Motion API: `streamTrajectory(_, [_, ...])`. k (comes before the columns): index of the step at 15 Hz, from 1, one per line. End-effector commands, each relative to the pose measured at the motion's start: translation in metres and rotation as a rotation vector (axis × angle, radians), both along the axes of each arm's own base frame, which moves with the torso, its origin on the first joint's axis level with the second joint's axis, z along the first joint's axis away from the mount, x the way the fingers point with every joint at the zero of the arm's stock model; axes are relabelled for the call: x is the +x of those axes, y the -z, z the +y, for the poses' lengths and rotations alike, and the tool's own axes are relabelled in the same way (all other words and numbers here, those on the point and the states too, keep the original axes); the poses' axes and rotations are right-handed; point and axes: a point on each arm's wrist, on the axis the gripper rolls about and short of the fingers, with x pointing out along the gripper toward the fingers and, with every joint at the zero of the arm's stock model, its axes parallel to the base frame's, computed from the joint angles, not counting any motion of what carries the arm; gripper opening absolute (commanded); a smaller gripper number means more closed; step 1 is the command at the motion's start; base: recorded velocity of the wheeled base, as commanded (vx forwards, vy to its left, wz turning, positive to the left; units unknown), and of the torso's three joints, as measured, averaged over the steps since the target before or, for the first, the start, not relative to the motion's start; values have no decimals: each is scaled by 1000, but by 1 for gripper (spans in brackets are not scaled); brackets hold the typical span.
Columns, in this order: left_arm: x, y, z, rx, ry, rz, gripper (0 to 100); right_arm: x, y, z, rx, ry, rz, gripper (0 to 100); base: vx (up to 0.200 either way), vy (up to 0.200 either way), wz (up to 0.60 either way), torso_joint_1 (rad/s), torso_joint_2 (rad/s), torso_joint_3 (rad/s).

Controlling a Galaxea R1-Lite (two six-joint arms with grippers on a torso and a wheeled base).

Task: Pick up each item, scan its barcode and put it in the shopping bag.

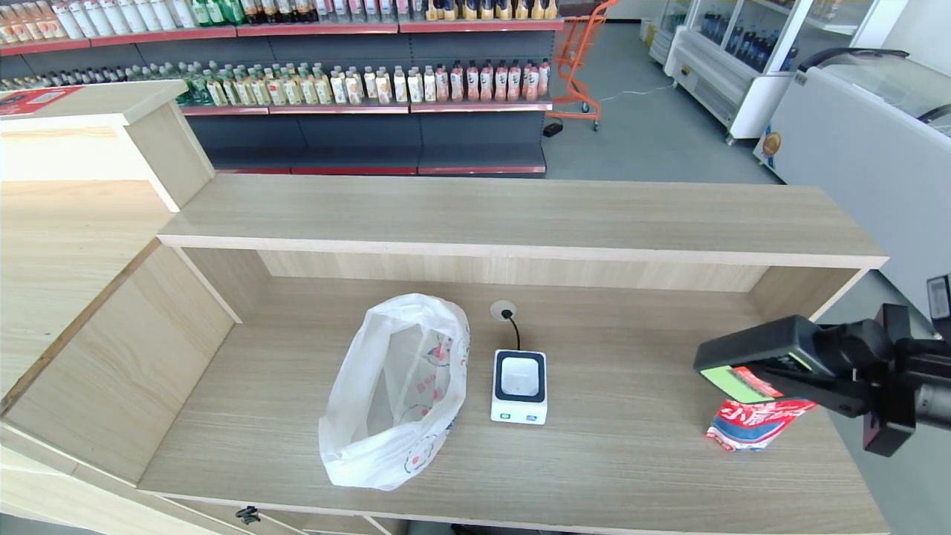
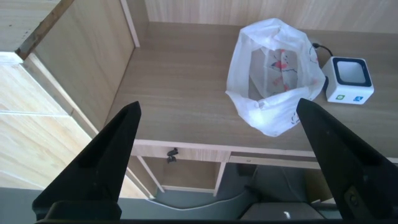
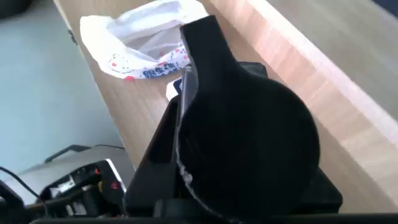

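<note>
A white plastic shopping bag point(image 1: 394, 390) lies open-mouthed on the wooden counter point(image 1: 631, 446), left of the small white barcode scanner point(image 1: 518, 385). A red snack packet point(image 1: 754, 422) lies flat near the counter's right end. My right gripper point(image 1: 724, 365) hangs high above the packet's back edge, and part of the packet is hidden under it. My left gripper point(image 2: 214, 162) is open and empty, high over the counter's front edge, with the bag point(image 2: 273, 74) and scanner point(image 2: 349, 78) beyond it. The right wrist view has the bag point(image 3: 143, 37) behind the black item held in the gripper.
A raised shelf point(image 1: 520, 215) runs along the back of the counter, and side panels close it at left and right. The scanner's cable point(image 1: 511, 327) goes into a hole behind it. Bare counter lies between scanner and packet.
</note>
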Motion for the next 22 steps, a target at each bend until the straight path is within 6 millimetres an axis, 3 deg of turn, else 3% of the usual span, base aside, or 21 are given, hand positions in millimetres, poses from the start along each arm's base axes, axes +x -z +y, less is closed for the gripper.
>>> streamTrajectory(1, [0,0,0,0,0,0,100,39,3,18,161,251,274,0,0,0,0,0,0,0])
streamTrajectory(4, [0,0,0,0,0,0,100,81,38,62,335,340,605,0,0,0,0,0,0,0])
streamTrajectory(6, [0,0,0,0,0,0,100,100,51,94,423,416,743,0,0,0,0,0,0,0])
streamTrajectory(10, [0,0,0,0,0,0,100,117,92,142,371,515,820,0,0,0,0,0,0,0])
streamTrajectory(15, [0,0,0,0,0,0,100,142,111,170,348,543,790,0,0,0,0,0,0,0])
streamTrajectory(22, [0,0,0,0,0,0,100,161,126,197,314,507,714,0,0,0,0,0,0,0])
